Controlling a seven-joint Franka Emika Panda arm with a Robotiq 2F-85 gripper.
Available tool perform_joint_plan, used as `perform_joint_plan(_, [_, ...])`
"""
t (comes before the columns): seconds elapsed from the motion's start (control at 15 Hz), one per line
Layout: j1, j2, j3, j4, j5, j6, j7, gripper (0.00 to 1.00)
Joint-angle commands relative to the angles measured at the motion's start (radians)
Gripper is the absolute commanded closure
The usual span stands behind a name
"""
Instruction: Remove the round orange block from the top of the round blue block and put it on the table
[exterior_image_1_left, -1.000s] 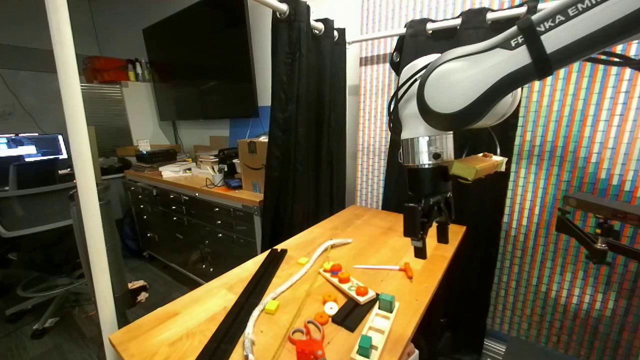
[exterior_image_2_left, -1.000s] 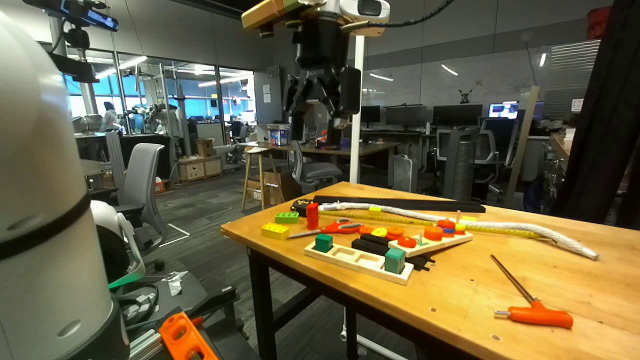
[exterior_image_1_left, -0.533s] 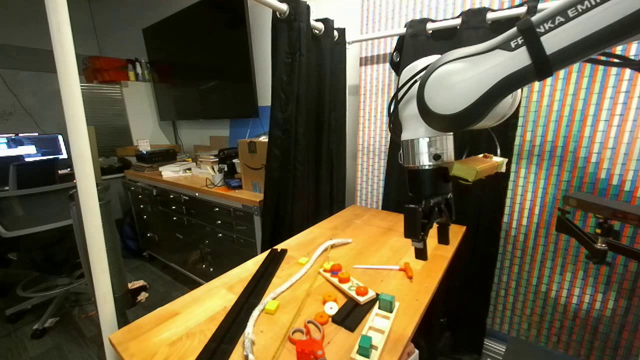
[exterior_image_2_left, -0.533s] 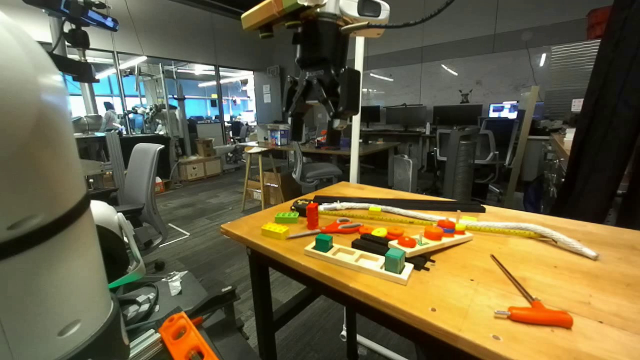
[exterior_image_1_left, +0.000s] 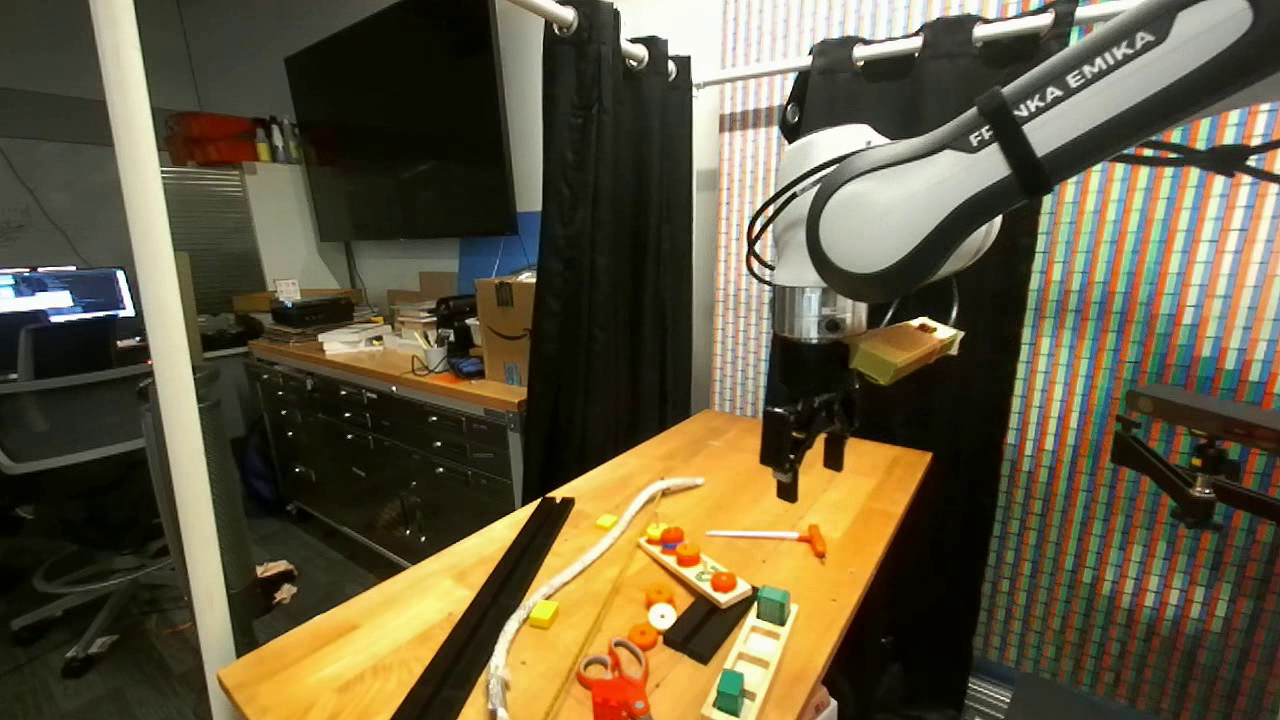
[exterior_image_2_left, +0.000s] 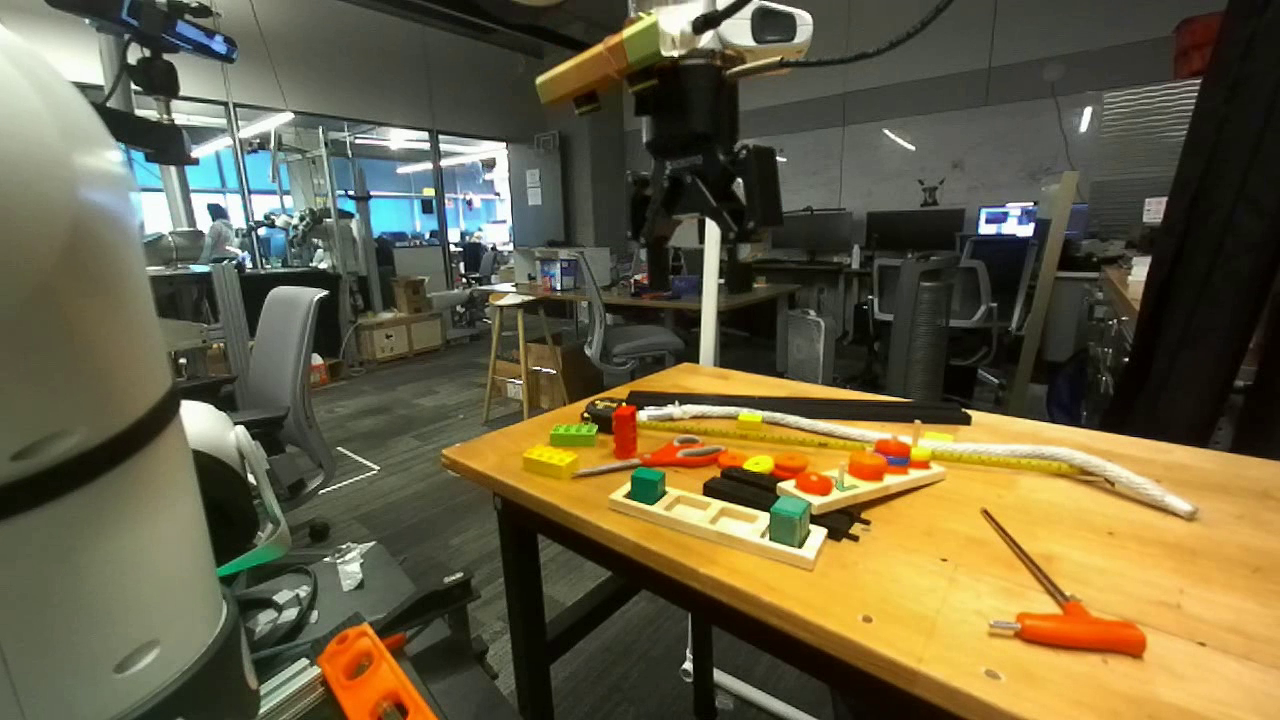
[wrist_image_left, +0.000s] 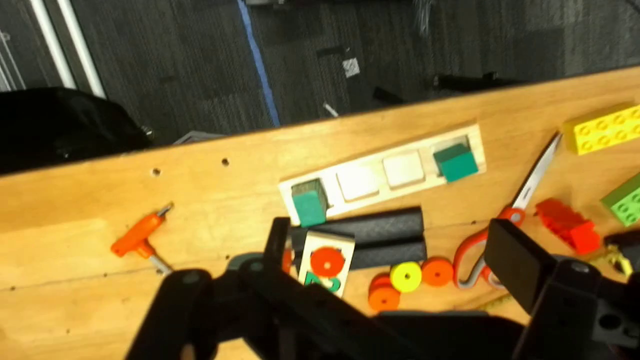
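The round orange block (exterior_image_1_left: 672, 534) sits on top of the round blue block (exterior_image_1_left: 672, 545), at one end of a wooden peg board. The same orange block (exterior_image_2_left: 892, 447) and blue block (exterior_image_2_left: 897, 461) show in an exterior view. In the wrist view this stack is hidden behind the gripper's parts. My gripper (exterior_image_1_left: 812, 476) hangs above the table (exterior_image_1_left: 350, 640), higher than the stack and to one side of it. It is open and empty in both exterior views (exterior_image_2_left: 698, 275), and its fingers stand wide apart in the wrist view (wrist_image_left: 395, 250).
The peg board (exterior_image_2_left: 850, 492) holds more orange rings and a yellow piece. Near it lie a tray with green cubes (exterior_image_2_left: 715, 520), a black track piece (wrist_image_left: 390, 225), loose rings (wrist_image_left: 406, 276), scissors (exterior_image_2_left: 685, 452), a white rope (exterior_image_1_left: 590, 553) and an orange-handled hex key (exterior_image_2_left: 1080, 632).
Over the last half second the gripper has moved left in an exterior view and right in an exterior view, staying open above the table. The blocks have not moved.
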Motion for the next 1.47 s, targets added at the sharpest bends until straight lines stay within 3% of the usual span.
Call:
perform_joint_plan(0.0, [-0.047, 0.167, 0.041, 0.120, -0.095, 0.161, 0.095, 0.00])
perform_joint_plan(0.33, [-0.074, 0.438, 0.055, 0.312, -0.202, 0.357, 0.250, 0.00])
perform_joint_plan(0.53, [-0.055, 0.603, 0.023, 0.460, -0.236, 0.366, 0.305, 0.00])
perform_joint_plan(1.0, [-0.031, 0.907, -0.056, 0.777, -0.118, 0.271, 0.247, 0.00])
perform_joint_plan(1.4, [-0.073, 1.029, -0.030, 0.931, 0.060, 0.088, 0.088, 0.00])
